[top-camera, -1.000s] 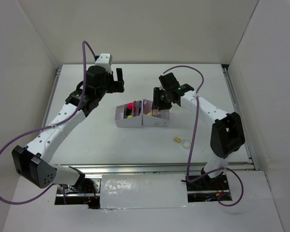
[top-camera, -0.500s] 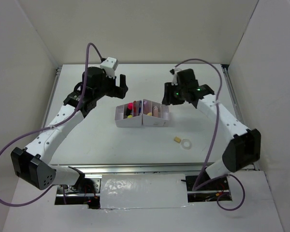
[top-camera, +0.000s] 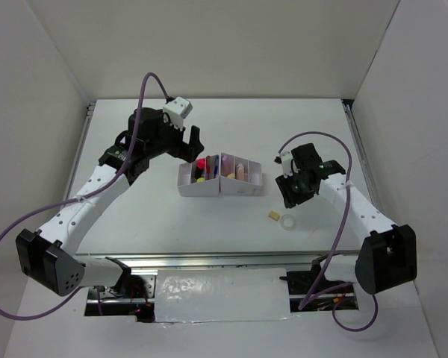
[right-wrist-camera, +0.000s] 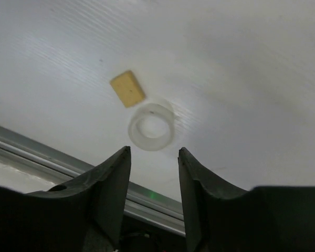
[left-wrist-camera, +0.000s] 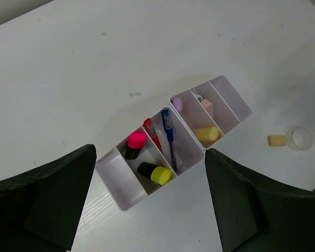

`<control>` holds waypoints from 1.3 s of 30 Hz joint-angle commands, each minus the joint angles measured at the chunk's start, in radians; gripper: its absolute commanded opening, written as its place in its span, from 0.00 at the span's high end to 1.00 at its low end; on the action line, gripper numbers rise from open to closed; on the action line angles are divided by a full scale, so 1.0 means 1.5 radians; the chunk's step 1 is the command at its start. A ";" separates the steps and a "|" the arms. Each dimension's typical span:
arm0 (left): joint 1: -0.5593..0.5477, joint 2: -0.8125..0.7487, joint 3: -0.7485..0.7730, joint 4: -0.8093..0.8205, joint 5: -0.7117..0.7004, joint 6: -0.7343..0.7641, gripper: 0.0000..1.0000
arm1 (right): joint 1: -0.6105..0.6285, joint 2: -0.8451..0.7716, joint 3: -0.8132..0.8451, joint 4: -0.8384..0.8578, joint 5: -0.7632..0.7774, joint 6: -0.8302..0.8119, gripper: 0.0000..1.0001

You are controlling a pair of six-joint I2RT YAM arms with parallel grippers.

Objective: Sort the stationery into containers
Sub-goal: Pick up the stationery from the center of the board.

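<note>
Below the right arm's spread, empty fingers lies the clear tape ring.

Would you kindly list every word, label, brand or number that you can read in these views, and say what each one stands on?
None: no text can be read in any view.
The blue pen, the black-pink highlighter and the black-yellow highlighter are too small to show any print.
The white organiser, the tan eraser and the clear tape ring look blank.
</note>
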 commanded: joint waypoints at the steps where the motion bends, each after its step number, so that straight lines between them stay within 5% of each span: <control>1: 0.003 -0.023 0.010 0.010 0.020 0.016 0.03 | -0.019 0.025 0.010 -0.002 0.067 -0.062 0.53; 11: 0.010 -0.037 -0.009 0.008 0.026 0.023 0.02 | -0.051 0.088 0.019 -0.044 0.016 -0.159 0.60; 31: 0.015 -0.032 -0.007 -0.006 0.042 0.030 0.02 | -0.012 0.248 0.033 -0.026 0.030 -0.140 0.62; 34: 0.016 -0.031 -0.007 -0.010 0.041 0.034 0.02 | -0.011 0.263 0.034 -0.021 0.028 -0.138 0.66; 39: 0.018 -0.032 -0.011 -0.011 0.046 0.035 0.03 | -0.018 0.260 0.044 -0.038 0.021 -0.139 0.97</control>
